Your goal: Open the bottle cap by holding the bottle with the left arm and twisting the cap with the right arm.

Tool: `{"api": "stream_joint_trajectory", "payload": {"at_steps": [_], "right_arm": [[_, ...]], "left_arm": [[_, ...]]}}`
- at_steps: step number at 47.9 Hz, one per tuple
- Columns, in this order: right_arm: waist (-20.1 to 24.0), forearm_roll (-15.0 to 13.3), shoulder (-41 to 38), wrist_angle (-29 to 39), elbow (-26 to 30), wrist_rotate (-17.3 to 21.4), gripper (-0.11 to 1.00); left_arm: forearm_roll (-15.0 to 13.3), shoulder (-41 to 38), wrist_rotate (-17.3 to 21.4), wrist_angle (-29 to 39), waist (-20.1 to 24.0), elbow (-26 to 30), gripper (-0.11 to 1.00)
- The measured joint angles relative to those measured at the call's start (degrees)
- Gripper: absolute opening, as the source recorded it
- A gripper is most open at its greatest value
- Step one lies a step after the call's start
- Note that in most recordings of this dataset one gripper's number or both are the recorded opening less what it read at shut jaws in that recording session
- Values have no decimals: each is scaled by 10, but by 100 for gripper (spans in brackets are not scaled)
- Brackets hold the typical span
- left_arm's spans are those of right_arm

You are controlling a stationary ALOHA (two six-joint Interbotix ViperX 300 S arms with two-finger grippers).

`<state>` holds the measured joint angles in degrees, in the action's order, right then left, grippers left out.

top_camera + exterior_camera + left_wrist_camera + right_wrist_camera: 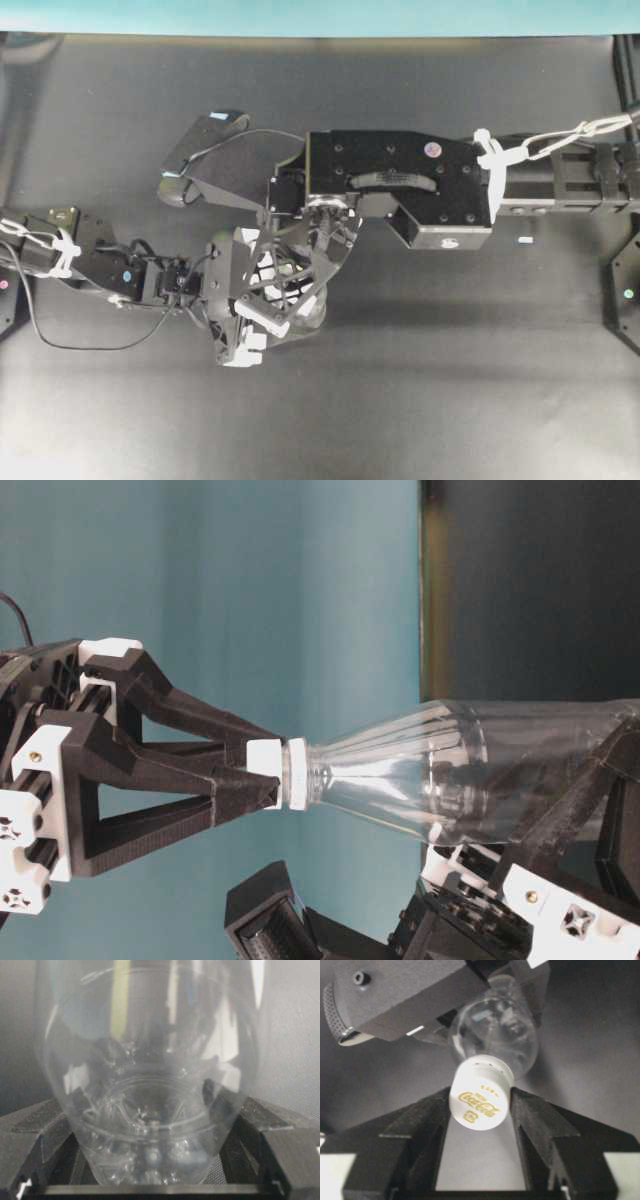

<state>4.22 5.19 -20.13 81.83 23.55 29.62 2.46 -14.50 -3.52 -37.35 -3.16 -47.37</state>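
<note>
The bottle (470, 765) is an empty clear plastic drinks bottle, so it should be very light, thin-walled and easily dented, with a smooth skin that could slip or spin under a twisting load. It stands in the middle of the dark table (420, 400), slightly left of centre in the overhead view, and is mostly hidden there under the two arms.

The left gripper (155, 1180) is closed around the lower body, with a black finger pressed on each side of the round wall near the base. That is a sensible place to hold, since the ribbed base is stiffer than the mid-wall. Too hard a squeeze would likely buckle the plastic, and too soft a one would let the bottle turn with the cap.

The bottle cap (481, 1096) is a small white screw cap with gold lettering on top, rigid and narrower than the body. The right gripper (262, 780) comes at it end-on with its fingertips on opposite sides of the cap. In the right wrist view the two jaws flank the cap and appear to touch it, but whether they are clamped firmly I cannot tell.

The bottle's long axis runs from base to cap, in line with the right gripper's approach. From the overhead view it appears upright, the cap pointing up at the descending right arm (400, 180) and the base down toward the table
</note>
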Motion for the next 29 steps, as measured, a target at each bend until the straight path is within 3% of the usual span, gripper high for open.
{"api": "stream_joint_trajectory", "payload": {"at_steps": [5, 9, 29], "right_arm": [[-1, 0, 0, -2, -1, -15, 37], [-2, 1, 0, -3, -1, -58, 37], [-4, 2, 1, -18, -2, -382, 37]], "left_arm": [[0, 0, 0, 0, 0, 0, 80], [-1, 0, 0, 0, 0, 0, 80], [0, 0, 0, 0, 0, -1, 80]]}}
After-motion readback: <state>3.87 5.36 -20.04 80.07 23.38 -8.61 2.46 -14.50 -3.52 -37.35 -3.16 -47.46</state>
